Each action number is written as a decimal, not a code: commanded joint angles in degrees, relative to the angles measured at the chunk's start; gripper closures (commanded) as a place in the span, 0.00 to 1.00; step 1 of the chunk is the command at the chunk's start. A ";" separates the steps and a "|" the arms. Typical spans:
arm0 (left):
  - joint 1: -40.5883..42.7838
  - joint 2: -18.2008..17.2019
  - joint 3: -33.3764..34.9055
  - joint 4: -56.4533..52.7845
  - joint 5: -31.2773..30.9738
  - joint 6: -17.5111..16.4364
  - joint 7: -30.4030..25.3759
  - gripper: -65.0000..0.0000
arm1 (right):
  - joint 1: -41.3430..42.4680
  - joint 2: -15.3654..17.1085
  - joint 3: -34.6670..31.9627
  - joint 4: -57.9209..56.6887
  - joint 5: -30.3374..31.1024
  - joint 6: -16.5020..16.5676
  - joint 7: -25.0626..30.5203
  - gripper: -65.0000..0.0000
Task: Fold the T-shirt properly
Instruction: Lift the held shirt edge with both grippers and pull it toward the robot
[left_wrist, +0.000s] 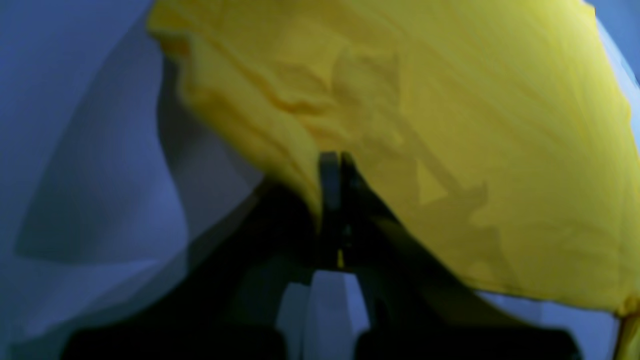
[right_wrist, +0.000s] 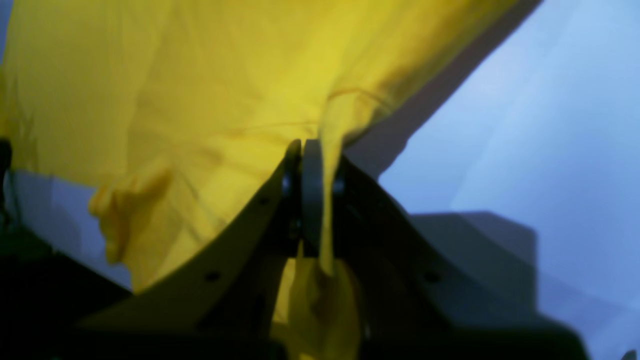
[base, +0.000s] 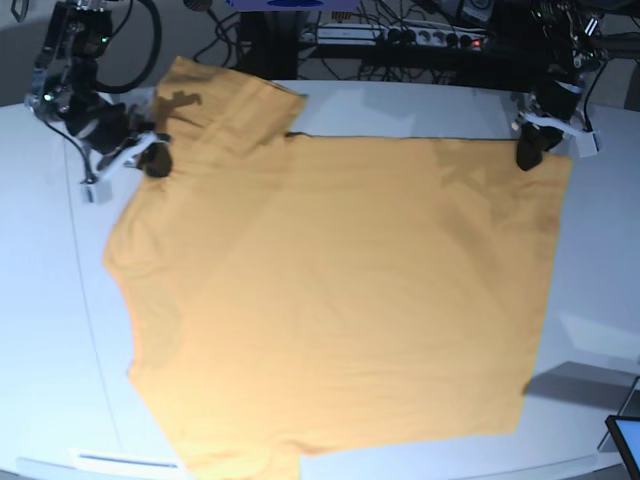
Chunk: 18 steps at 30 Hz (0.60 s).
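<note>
The orange-yellow T-shirt (base: 340, 300) is stretched out over most of the white table (base: 40, 300), its back edge held up by both my grippers, one sleeve reaching toward the back left. In the base view my right gripper (base: 155, 160) sits at the shirt's left back corner and my left gripper (base: 528, 152) at its right back corner. Seen from the right wrist, my right gripper (right_wrist: 312, 150) is shut with a fold of the T-shirt (right_wrist: 175, 75) running down between its fingers. From the left wrist, my left gripper (left_wrist: 336, 165) is shut on the T-shirt's (left_wrist: 450, 100) edge, the cloth fanning away from the tips.
Cables and a power strip (base: 420, 35) run along the back edge behind the table. A dark screen corner (base: 625, 440) pokes in at the bottom right. One side of the shirt lies close to the table's front edge.
</note>
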 joint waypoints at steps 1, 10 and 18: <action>1.88 -0.34 0.30 0.94 4.67 2.17 5.44 1.00 | 0.18 0.76 1.09 1.18 0.76 0.36 0.69 1.00; 5.22 -0.43 0.30 7.62 4.67 2.44 5.80 1.00 | -2.29 2.08 2.05 3.47 0.84 0.36 0.69 1.00; 7.86 -0.52 0.30 9.38 4.75 2.44 5.80 1.00 | -5.10 1.99 2.14 9.27 0.84 0.28 0.69 1.00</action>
